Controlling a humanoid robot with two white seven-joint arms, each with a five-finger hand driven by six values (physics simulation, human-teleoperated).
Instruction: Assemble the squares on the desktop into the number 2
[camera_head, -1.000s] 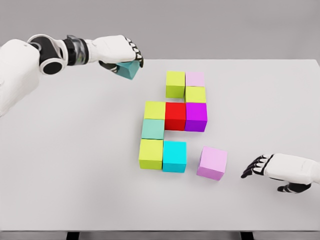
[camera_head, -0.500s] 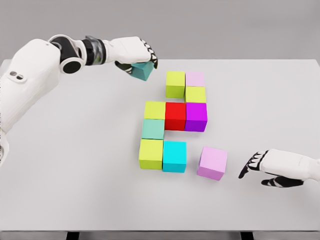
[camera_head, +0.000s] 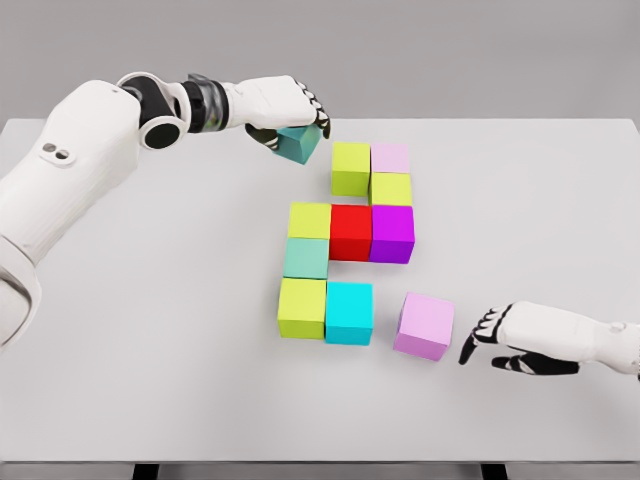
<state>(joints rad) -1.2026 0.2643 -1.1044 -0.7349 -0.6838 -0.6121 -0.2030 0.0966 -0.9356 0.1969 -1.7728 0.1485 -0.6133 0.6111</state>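
Note:
My left hand (camera_head: 292, 118) is shut on a teal cube (camera_head: 299, 145) and holds it just above the table, a little left of the lime cube (camera_head: 351, 167) in the top row. Beside that lime cube lies a pale pink cube (camera_head: 390, 157), with another lime cube (camera_head: 391, 188) below it. The middle row reads lime (camera_head: 310, 220), red (camera_head: 351, 231), purple (camera_head: 392, 233). Under it sit a sea-green cube (camera_head: 306, 258), then lime (camera_head: 302, 307) and cyan (camera_head: 349, 312). A loose pink cube (camera_head: 424, 325) lies right of the cyan one. My right hand (camera_head: 487, 340) rests open just right of it, not touching.
The white table (camera_head: 150, 340) ends at its front edge along the bottom of the view and at its back edge behind the cubes. My left arm reaches across the far left part of the table.
My left hand has carried the teal cube to the right, toward the top lime cube. My right hand has slid left, closer to the loose pink cube.

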